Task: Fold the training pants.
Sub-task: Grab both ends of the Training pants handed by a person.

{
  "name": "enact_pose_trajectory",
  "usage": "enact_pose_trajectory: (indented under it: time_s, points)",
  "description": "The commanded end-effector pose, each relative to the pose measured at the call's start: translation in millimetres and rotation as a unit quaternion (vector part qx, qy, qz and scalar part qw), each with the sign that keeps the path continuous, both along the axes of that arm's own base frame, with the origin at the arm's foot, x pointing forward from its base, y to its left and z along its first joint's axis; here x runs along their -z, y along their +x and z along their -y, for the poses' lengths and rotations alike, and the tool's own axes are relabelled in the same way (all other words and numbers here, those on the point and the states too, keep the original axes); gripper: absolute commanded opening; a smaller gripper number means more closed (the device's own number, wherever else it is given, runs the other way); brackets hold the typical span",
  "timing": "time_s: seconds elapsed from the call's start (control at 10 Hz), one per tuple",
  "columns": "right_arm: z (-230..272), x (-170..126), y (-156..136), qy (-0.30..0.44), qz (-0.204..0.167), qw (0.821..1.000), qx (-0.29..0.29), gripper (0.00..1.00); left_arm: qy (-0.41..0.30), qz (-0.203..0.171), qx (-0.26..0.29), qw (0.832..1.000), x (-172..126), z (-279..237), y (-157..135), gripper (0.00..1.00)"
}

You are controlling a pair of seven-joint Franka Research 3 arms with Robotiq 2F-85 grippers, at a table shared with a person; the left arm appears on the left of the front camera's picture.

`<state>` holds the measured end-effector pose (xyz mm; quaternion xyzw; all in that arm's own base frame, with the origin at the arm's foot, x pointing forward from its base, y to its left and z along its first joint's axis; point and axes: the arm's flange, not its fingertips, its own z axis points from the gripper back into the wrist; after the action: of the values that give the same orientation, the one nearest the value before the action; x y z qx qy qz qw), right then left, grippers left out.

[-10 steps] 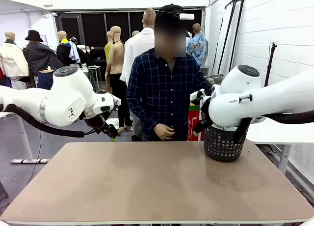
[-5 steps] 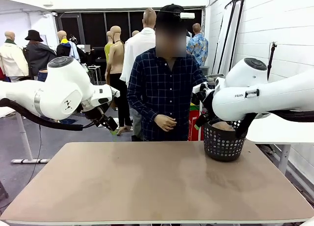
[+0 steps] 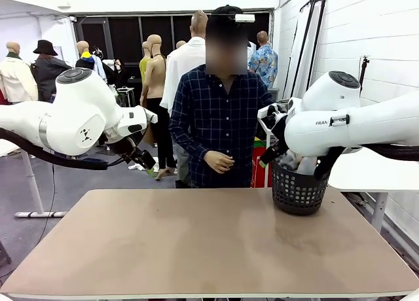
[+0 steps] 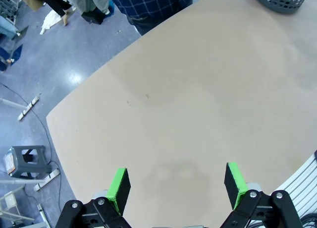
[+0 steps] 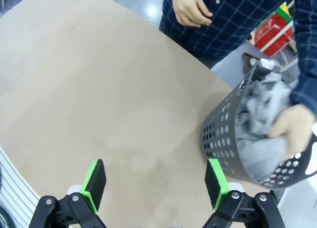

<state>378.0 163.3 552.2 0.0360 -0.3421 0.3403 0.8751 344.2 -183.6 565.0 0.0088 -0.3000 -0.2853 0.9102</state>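
Tan tabletop (image 3: 196, 248), rounded corners, matte surface with faint smudges toward the middle. Directly on it: a black perforated basket (image 3: 298, 195), standing upright at about 2 o'clock in the front view. It is near the far-right corner, base flat on the surface, just inside the far edge.

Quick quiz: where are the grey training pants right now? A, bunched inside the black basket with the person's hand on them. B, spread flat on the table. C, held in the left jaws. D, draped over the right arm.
A: in the right wrist view the grey training pants sit bunched inside the perforated basket, with the person's hand on the fabric.
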Motion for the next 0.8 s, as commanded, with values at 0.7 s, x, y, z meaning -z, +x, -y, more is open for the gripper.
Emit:
enact_pose_trajectory:
  time_s: [0.7]
  points:
    - [0.0, 0.0, 0.0, 0.0, 0.0, 1.0, 0.0, 1.0, 0.002, 0.001, 0.006, 1.0, -0.3, 0.4, -0.4, 1.0]
